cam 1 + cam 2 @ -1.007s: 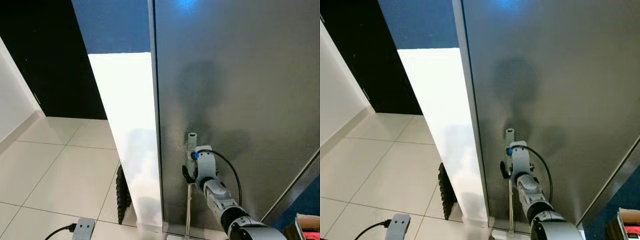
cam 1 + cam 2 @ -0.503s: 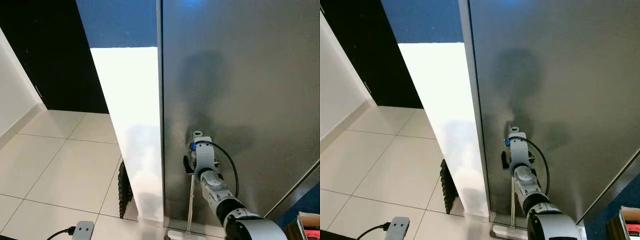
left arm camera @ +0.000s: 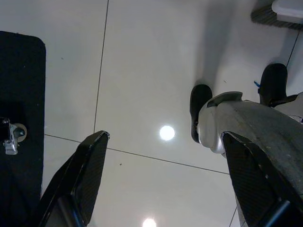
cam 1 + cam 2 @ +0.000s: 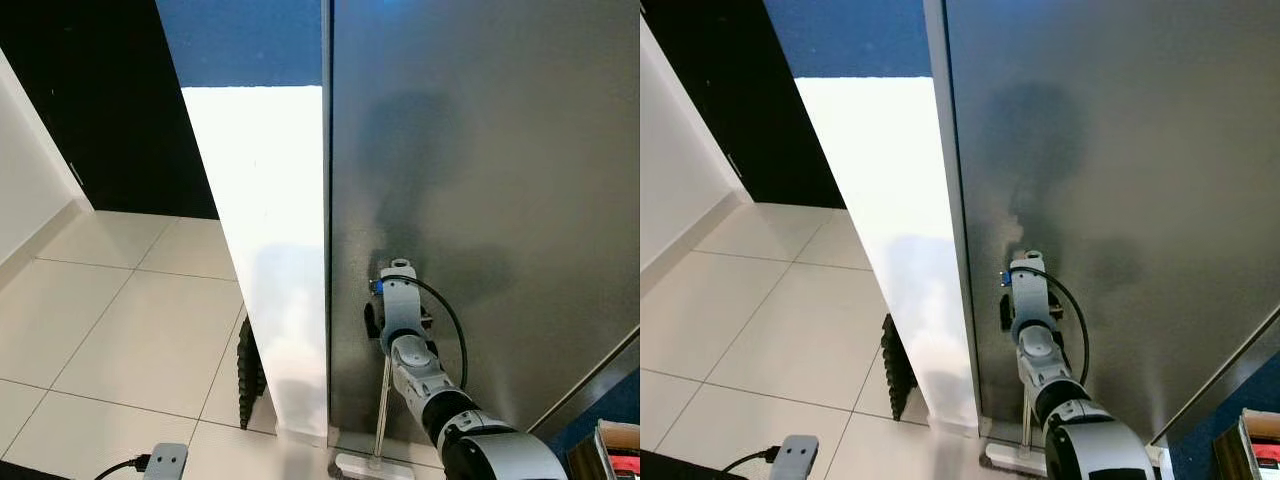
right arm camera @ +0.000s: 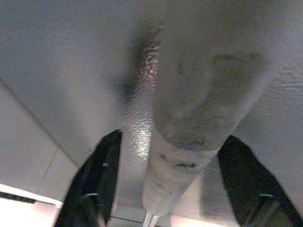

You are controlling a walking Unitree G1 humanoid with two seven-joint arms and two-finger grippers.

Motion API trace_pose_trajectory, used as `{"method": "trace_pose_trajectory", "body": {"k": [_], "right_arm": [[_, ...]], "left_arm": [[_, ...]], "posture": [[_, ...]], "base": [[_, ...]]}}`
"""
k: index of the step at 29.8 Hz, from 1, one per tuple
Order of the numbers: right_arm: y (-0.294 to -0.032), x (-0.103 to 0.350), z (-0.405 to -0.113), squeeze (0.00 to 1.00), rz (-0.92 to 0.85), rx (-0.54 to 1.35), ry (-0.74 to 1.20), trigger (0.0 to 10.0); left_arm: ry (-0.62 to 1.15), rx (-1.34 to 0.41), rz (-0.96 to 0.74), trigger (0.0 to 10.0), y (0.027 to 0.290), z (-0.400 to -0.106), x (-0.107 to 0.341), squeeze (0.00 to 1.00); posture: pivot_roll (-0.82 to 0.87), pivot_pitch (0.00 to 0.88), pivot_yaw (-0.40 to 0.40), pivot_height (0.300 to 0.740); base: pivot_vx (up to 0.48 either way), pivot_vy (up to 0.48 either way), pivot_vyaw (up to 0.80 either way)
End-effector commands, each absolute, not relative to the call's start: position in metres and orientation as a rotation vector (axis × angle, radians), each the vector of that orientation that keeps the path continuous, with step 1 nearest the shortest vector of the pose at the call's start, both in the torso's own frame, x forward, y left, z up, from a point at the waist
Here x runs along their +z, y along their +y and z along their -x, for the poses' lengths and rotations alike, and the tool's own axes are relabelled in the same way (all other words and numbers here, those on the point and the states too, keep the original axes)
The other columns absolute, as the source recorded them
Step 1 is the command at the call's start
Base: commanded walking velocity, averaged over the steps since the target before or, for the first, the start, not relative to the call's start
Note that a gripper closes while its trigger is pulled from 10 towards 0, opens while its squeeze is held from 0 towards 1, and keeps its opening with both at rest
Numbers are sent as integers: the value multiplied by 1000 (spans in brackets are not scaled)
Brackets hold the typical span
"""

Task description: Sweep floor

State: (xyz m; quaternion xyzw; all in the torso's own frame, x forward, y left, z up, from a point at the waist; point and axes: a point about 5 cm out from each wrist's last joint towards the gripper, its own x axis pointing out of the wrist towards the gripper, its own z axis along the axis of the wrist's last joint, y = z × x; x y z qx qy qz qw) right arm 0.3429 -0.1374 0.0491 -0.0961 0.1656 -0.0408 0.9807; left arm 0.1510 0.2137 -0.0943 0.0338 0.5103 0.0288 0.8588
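The right gripper (image 5: 173, 189) has its jaws apart around the pale broom handle (image 5: 189, 142), which stands between them against the grey panel (image 4: 480, 150), while the left gripper (image 3: 165, 179), jaws apart, hangs above the tiled floor (image 3: 142, 71).

The head views are unevenly lit and sharp. A blue-white glare is seen at the top of the grey metal panel (image 4: 480, 150), and a soft dark shadow is cast on it above the right gripper (image 4: 380, 322). The white panel (image 4: 265, 250) beside it is nearly blown out. In the left wrist view, two round lamp reflections are shown on the glossy floor tiles (image 3: 142, 71) between the fingers (image 3: 87, 170). The handle (image 5: 189, 123) between the right fingers is badly blurred
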Motion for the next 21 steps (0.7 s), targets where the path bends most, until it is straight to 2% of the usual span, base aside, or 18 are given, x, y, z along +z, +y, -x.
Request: {"method": "trace_pose_trajectory", "body": {"k": [1,21], "right_arm": [[-131,61,-351,0,214,-65,277,0],[-141,61,-351,0,166,-29,278,0]], "left_arm": [[1077,67,-75,10000,216,-148,-95,0],[1059,61,-40,10000,214,-154,-93,0]], "posture": [[74,79,45,740],[59,29,52,740]], "base": [[0,0,0],[0,0,0]]}}
